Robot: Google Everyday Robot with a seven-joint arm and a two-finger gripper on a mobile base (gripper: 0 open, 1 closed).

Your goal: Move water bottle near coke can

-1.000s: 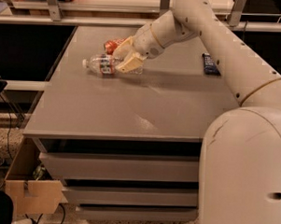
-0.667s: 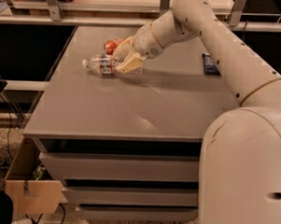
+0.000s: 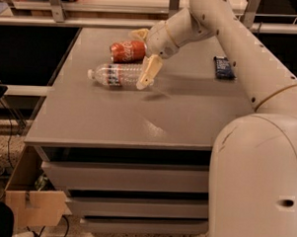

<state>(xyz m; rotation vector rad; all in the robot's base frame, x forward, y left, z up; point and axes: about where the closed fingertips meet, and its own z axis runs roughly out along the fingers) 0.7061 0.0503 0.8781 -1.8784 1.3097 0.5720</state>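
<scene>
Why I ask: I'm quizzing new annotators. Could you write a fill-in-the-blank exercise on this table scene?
1. The water bottle lies on its ___ on the table.
2. The coke can just behind it is ___ in colour.
3. The gripper is at the bottle's end opposite its white ___.
Missing: side; red; cap.

The gripper (image 3: 144, 55) has come up off the water bottle (image 3: 116, 74) and its fingers now spread wide. One hangs by the bottle's base, the other sits behind the coke can (image 3: 127, 51), which is now uncovered and in full view.
</scene>
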